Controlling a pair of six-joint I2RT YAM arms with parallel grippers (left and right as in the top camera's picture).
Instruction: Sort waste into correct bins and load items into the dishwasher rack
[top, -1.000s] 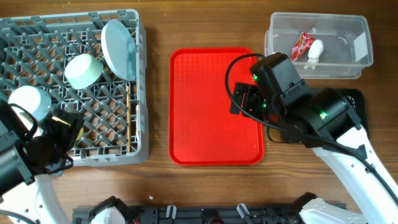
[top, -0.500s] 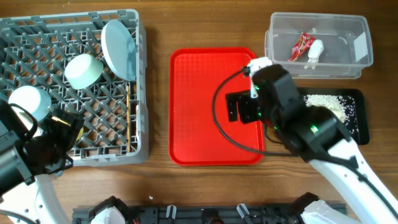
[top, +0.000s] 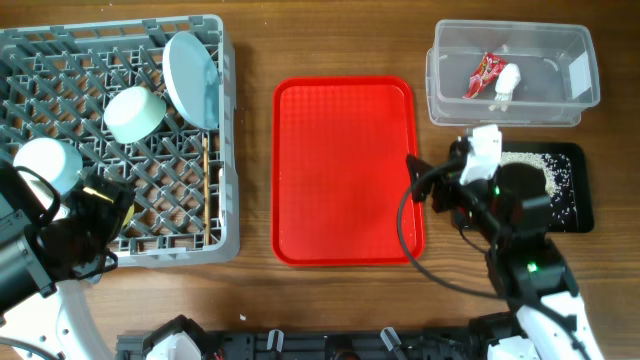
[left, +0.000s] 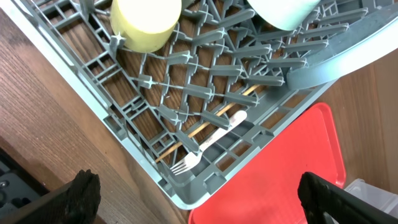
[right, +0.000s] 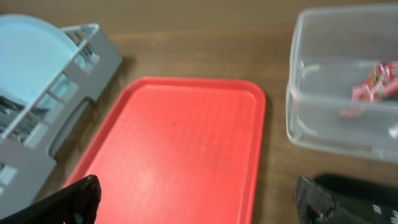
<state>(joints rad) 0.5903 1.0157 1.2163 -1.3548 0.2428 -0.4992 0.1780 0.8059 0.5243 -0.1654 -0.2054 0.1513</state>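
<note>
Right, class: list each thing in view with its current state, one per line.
plate, upright in dishwasher rack
mint-green bowl, tilted in rack
light blue bowl, in rack
yellow cup, in rack
chopstick, lying in rack
fork, lying in rack
clear tub, holds wrapper and napkin
black tray, holds rice scraps
red tray, bare
left gripper, open
right gripper, open

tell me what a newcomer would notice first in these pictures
The bright red tray in the middle of the table grabs the eye first, with nothing on it. To its left, the big grey rack holds a pale blue plate standing on edge and a mint bowl. At the far right, a clear tub holds a red wrapper.
</note>
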